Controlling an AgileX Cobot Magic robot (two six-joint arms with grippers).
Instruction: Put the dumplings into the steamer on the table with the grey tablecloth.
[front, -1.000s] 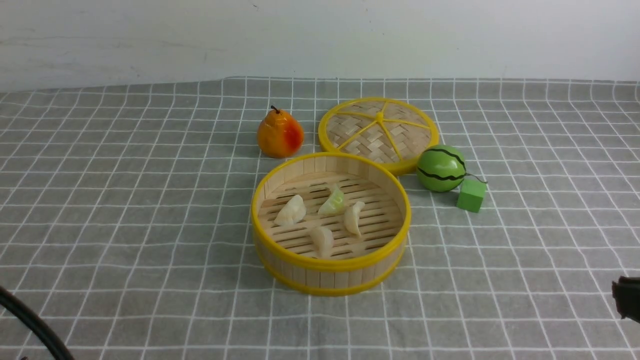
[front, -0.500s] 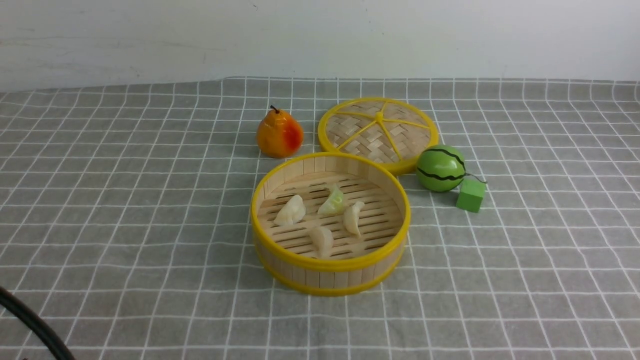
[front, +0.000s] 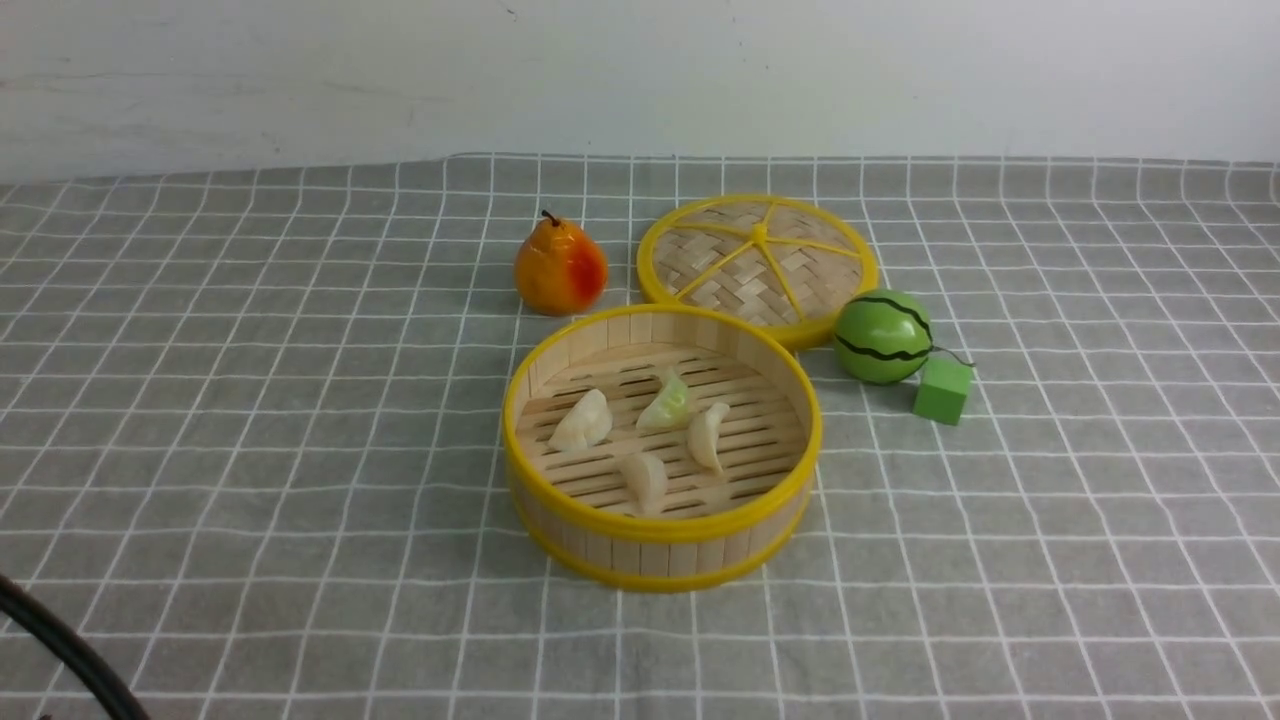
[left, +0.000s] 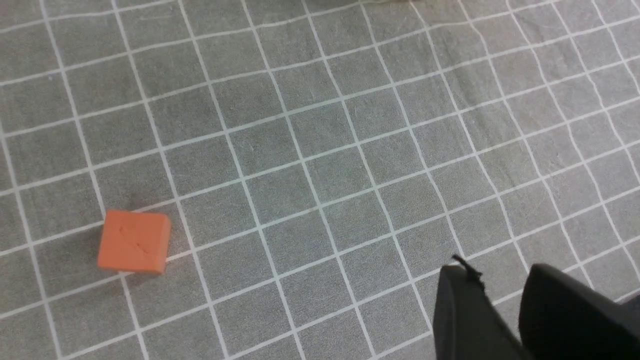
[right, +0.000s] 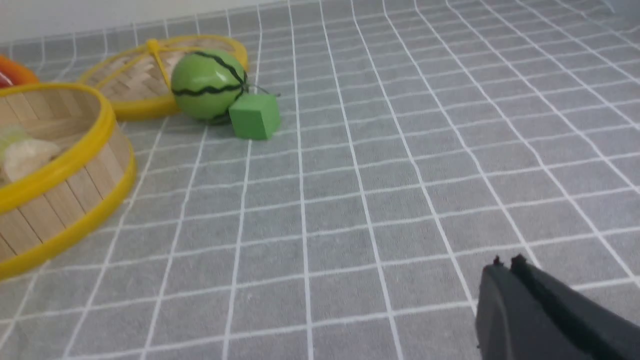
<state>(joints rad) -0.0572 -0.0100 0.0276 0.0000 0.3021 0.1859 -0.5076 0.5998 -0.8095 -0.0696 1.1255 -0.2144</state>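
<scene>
The steamer (front: 660, 545) stands in the middle of the grey tablecloth (front: 250, 400) on the table. All the dumplings lie on its slatted floor: cream-white ones (front: 582, 421), (front: 708, 434), (front: 645, 480) and the pale green one (front: 668, 404). Neither gripper shows in the front view. In the right wrist view my right gripper (right: 506, 262) is shut and empty over bare cloth, well to the right of the steamer (right: 60, 165). In the left wrist view my left gripper (left: 500, 280) is slightly open and empty over bare cloth.
The flat woven lid (front: 757, 262) lies behind the steamer. An orange pear (front: 559, 268) stands to its left. A toy watermelon (front: 883, 336) and a green cube (front: 942, 390) sit right of the steamer. An orange cube (left: 133, 241) lies near my left gripper.
My right gripper, at the front view's right edge a second ago, has drawn back out of that view. The steamer and dumplings have not moved.
</scene>
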